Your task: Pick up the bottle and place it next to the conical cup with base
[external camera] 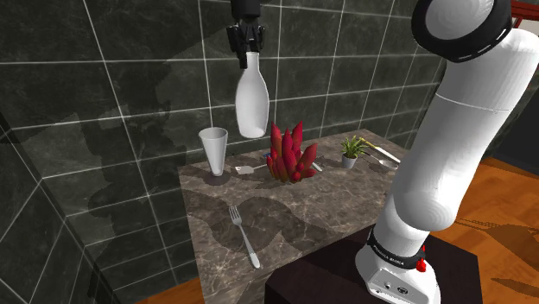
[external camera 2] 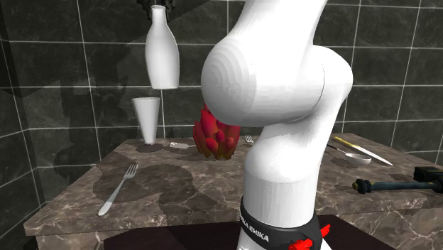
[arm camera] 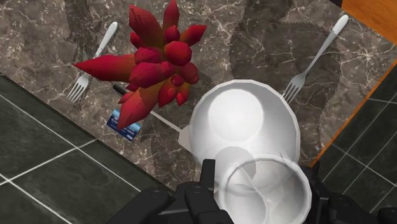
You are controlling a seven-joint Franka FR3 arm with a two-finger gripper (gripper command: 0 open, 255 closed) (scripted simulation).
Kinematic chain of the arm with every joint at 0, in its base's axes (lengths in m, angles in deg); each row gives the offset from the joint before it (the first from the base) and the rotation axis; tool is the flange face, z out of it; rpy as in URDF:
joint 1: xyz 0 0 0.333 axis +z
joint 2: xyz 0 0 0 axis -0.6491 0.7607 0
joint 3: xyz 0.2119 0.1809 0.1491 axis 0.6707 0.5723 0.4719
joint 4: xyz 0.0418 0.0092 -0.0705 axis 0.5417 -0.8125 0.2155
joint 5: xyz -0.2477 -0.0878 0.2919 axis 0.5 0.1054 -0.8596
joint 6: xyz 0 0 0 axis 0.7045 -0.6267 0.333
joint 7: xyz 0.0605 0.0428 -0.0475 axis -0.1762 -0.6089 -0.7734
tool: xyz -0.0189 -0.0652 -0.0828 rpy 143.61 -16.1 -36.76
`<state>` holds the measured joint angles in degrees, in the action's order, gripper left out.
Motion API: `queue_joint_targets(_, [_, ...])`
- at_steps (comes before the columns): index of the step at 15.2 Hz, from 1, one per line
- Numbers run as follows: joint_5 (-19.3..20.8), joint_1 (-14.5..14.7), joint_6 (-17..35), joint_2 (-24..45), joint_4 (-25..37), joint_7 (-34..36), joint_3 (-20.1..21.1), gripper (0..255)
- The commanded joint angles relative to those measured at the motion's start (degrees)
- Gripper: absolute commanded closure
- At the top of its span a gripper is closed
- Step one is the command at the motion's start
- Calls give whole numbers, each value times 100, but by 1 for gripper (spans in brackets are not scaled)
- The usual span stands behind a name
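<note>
**Bottle in Transit: Hold Condition and Work Area**

We find the gripper [external camera: 248, 50] high above the far side of the table, its jaws pinching the neck of the white bottle [external camera: 252, 99]. The bottle hangs upright, base down, well clear of the surface. It is over the gap between the conical cup [external camera: 213, 148] and the red spiky plant [external camera: 286, 154].

We judge the neck grip to be deliberate. It leaves the wide body free, so the base can meet the surface flat. We judge that the height gives clearance over the plant's tips and the cup's rim.

The cup stands upright, wide mouth up, near the back wall at the shoulder view's left. The plant stands near it, so we consider the free spot between the two narrow. A descent there calls for care not to brush either one. We judge the lift complete and the placing not yet done.

The table [external camera: 285, 220] has a dark top with pale veining, like marble.

- A fork [external camera: 244, 235] lies toward the near edge, well apart from the cup.
- A small green potted plant [external camera: 350, 152] and a knife [external camera 2: 361, 151] sit toward the shoulder view's right.

Dark tiled walls with pale grout enclose the table on two sides. An orange wooden floor [external camera: 510, 199] shows at the shoulder view's right.
</note>
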<state>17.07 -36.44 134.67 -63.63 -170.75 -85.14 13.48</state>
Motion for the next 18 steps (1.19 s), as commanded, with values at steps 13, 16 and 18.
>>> queue_joint_targets(13, [0,3,1187,-408,-1590,33,2,255])
queue_joint_targets(16, [1,2,1428,-457,-1879,38,1,255])
queue_joint_targets(18, [1,2,1586,-482,-2063,41,1,255])
